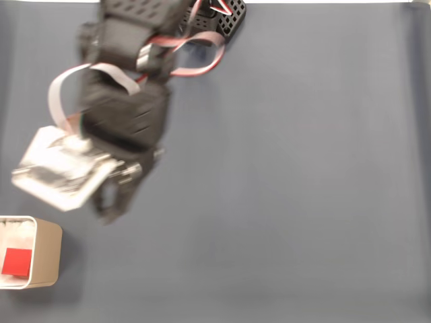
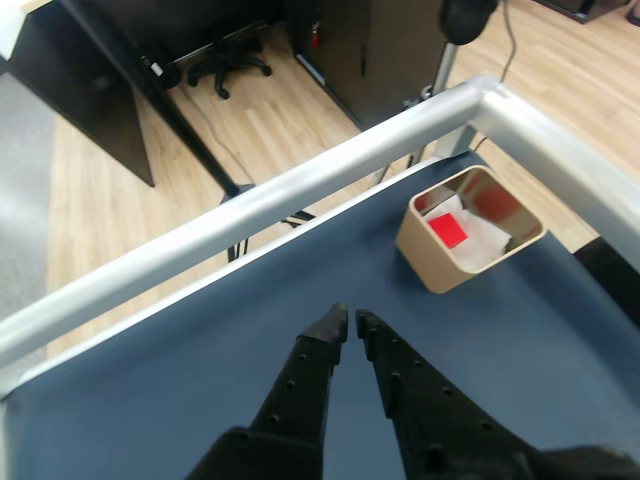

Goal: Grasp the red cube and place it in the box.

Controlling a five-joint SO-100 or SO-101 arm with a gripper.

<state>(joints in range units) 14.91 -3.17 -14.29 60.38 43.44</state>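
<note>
The red cube (image 2: pixel 448 230) lies inside the box (image 2: pixel 432 262), upper right of the frame. The gripper (image 2: pixel 350 322), fingers nearly together and empty, is well apart; the task looks finished.

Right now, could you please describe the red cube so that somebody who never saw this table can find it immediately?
Start from the dark blue table with its silver rail. Near the rail's corner stands a small tan box with a white inside, ahead of the black pincer. The red cube lies inside it, the one bright red thing on the table.
</note>
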